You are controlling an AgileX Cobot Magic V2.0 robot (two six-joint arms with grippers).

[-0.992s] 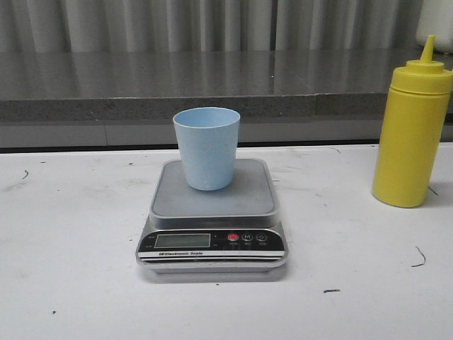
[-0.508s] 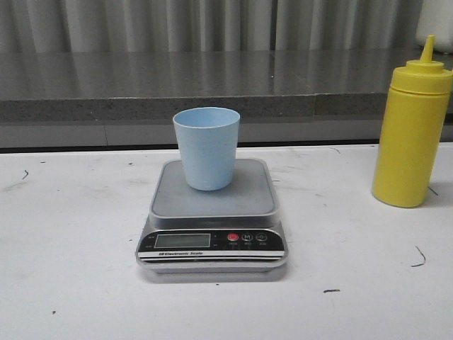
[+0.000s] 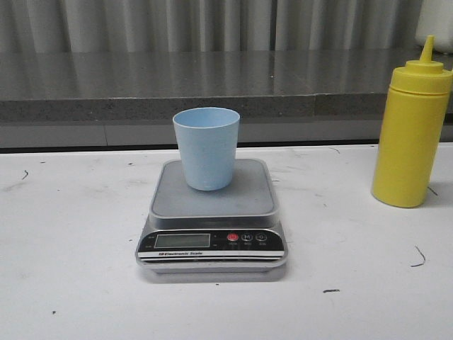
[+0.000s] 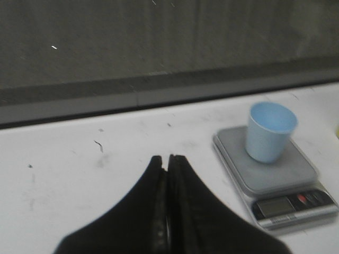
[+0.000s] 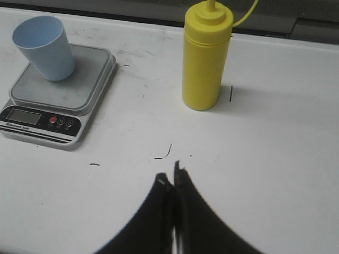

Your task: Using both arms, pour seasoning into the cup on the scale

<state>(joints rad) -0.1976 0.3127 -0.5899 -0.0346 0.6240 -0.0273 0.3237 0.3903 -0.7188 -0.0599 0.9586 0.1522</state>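
Standing upright mid-frame, the cup point(image 3: 207, 147) sits on the scale point(image 3: 212, 212); the bottle point(image 3: 411, 134) stands far right. Both the left gripper point(image 4: 168, 161) and the right gripper point(image 5: 170, 179) are clenched, empty.

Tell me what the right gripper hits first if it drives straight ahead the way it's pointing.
Probably the seasoning bottle. The right gripper, shut, points across bare table almost at it; the line may pass just beside it.

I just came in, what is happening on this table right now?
Nothing is being handled at this moment. The pale blue cup stands upright on the scale, and the yellow seasoning bottle stands on the white table to the right of the scale, cap on. The left gripper and the right gripper are both shut and empty, above the table. No pouring has started.
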